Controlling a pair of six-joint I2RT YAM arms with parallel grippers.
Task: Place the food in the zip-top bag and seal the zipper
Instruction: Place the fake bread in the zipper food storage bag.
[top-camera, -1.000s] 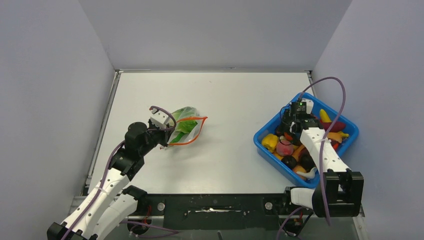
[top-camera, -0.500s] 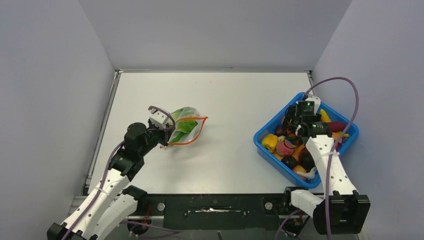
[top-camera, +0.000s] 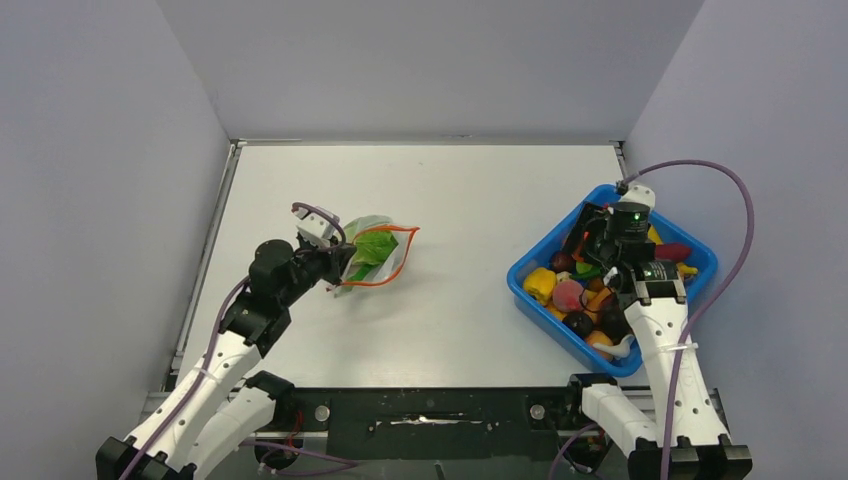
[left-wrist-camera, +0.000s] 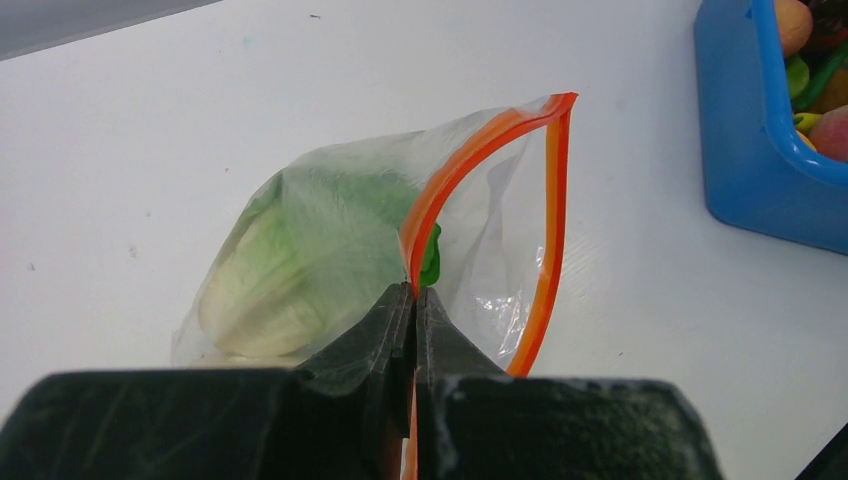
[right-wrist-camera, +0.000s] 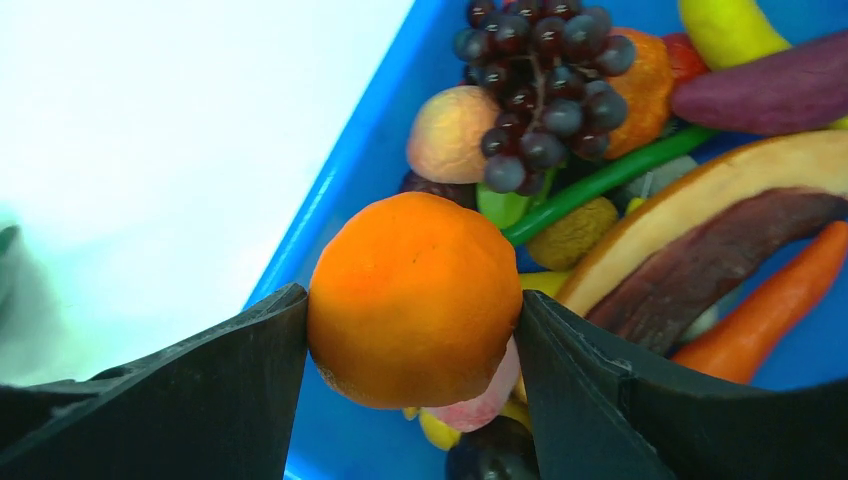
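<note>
Progress entry: early stage, one item bagged, most of the load unmoved. Table (top-camera: 470, 200) carries two work sites, with the blue bin (left-wrist-camera: 735, 130) as reference. The bin holds nearly all the food in a mixed heap. The zip-top bag (left-wrist-camera: 500, 250) lies on the table well apart from the bin, on the bin's left-arm side, with its mouth facing the bin. The left gripper (left-wrist-camera: 412, 300) is at the bag, far from the bin, with its jaws pressed together on the zipper (left-wrist-camera: 470, 150) partway along one lip of the mouth. That pinch holds one lip up, so the mouth gapes wide and is unsealed. The lettuce leaf (left-wrist-camera: 290, 260) is inside the bag, at the end farthest from the bin, and is the only piece visible in there. The right gripper (right-wrist-camera: 410, 300) is inside the bin's outline above the heap, with its fingers clenched on either side of the orange (right-wrist-camera: 400, 255). The orange is lifted clear of the pieces under it. The grapes (right-wrist-camera: 540, 90) lie deeper in the bin beyond the orange, untouched, among yellow, red and brown pieces. Judgement: the orange is next to cross from the bin to the bag. The remaining pieces then follow, and the zipper closure is not begun.
</note>
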